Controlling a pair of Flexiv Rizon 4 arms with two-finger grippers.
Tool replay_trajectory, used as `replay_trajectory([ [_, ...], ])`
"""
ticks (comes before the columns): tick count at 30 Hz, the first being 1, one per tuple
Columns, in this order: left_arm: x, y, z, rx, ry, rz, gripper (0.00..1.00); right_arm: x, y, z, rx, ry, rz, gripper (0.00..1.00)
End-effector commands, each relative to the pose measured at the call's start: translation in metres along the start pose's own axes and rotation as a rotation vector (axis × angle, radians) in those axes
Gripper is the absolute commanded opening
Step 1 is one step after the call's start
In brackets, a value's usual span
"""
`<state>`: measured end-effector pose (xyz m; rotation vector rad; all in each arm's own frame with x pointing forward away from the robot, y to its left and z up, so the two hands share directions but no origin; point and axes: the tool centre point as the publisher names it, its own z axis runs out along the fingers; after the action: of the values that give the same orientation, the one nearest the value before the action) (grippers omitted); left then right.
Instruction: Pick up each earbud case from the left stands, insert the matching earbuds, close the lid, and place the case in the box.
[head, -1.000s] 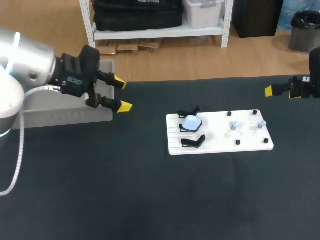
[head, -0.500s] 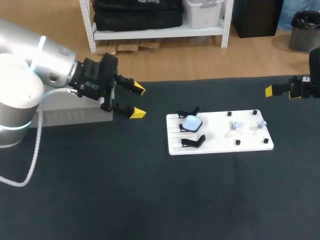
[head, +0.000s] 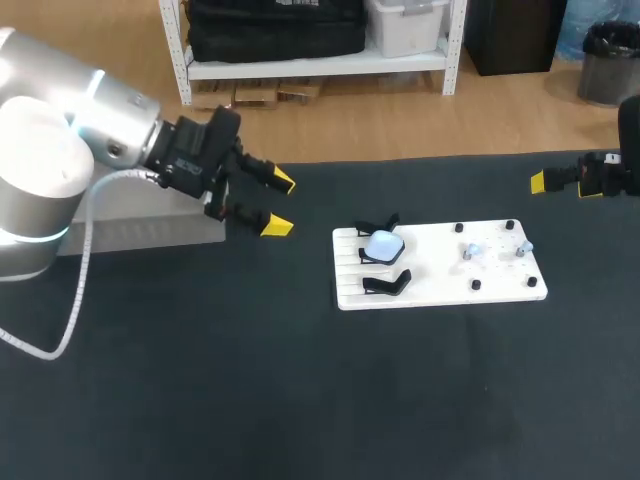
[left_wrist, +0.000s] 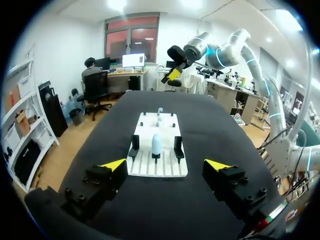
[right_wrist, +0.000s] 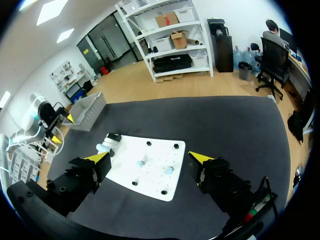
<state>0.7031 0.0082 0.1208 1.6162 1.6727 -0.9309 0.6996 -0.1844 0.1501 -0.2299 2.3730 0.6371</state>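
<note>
Dark matte table (head: 300, 390), we've got both arms in view. Far left: grey box (head: 120, 232) on the table at its back edge, our left arm's wrist passing in front of it. Left tool (head: 279, 204) hangs just right of the box, above the table, fingers spread wide, nothing between them. It's pointed at the white board (head: 440, 288), well apart from it.

Board lies flat mid-table. Earbud case (head: 383, 246), pale blue-white, sits at the board's left end between two black stands: one (head: 376, 223) right behind it, one (head: 386, 284) in front with nothing on it. Left wrist view has the case (left_wrist: 156, 144) straight ahead of the tool, centred between the fingers' line but far off. Can't tell whether the lid is up or down.

Right half of the board: two small pale earbuds (head: 470, 250) (head: 522, 246), each upright, a few black pegs (head: 476, 285) around them.

Far right: right tool (right_wrist: 150, 157) held above the table's right back corner, fingers spread, empty, looking down on the board from a distance.
</note>
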Motion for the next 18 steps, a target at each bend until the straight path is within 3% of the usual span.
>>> replay_trajectory([
  [1,0.004,0.004,0.007,0.021,-0.010,0.006,1.00,0.000,-0.001,0.000,-0.004,0.001,-0.001,1.00],
  [11,0.008,0.002,0.031,0.087,-0.014,0.049,1.00,0.000,-0.001,0.000,-0.004,0.001,-0.001,1.00],
  [18,0.012,0.012,0.057,0.116,0.001,0.047,1.00,0.000,-0.001,0.000,-0.004,0.001,-0.001,1.00],
])
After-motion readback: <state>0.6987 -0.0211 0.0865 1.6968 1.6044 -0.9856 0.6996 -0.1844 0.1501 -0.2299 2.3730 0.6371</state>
